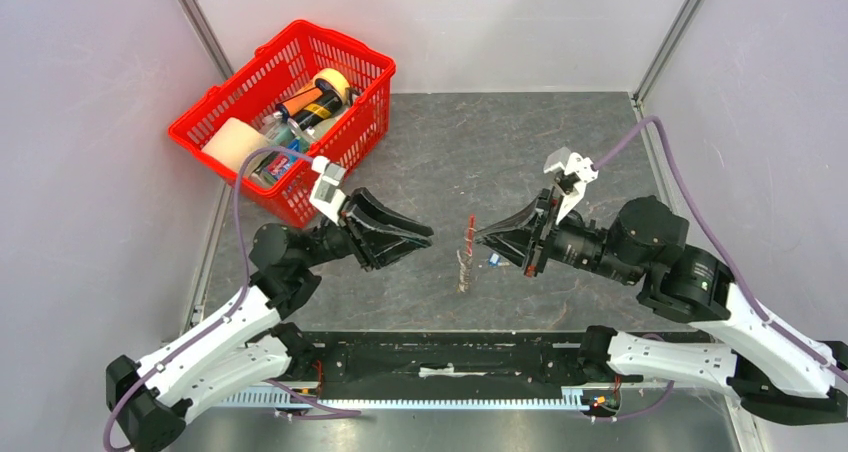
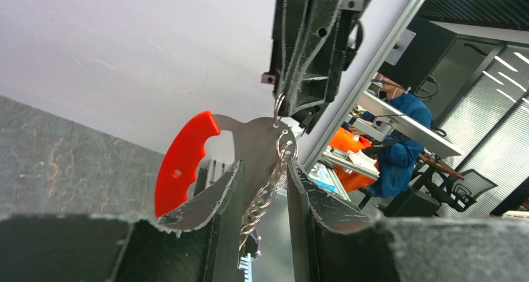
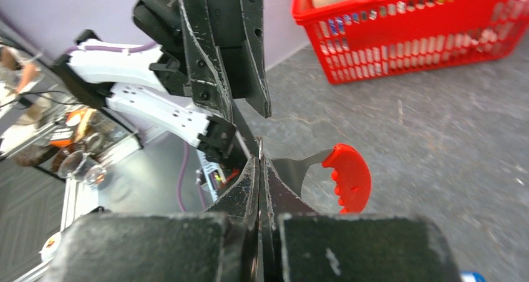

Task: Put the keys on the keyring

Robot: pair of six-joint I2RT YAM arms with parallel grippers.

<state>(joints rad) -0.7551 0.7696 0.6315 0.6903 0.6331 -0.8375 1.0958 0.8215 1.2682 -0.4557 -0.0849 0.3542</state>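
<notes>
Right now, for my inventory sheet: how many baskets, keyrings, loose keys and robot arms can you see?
Red plastic mesh basket: 1
Red crescent keyring with silvery metal pieces: 1
Tiny blue-headed key: 1
White-and-black robot arms, left and right: 2
Total: 5

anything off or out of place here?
One thing: the blue key lies loose on the table near the tip of the right tool, held by neither arm. The right tool pinches the keyring by a small ring, so it hangs in the air, chain dangling. The left tool is open and holds nothing.
</notes>
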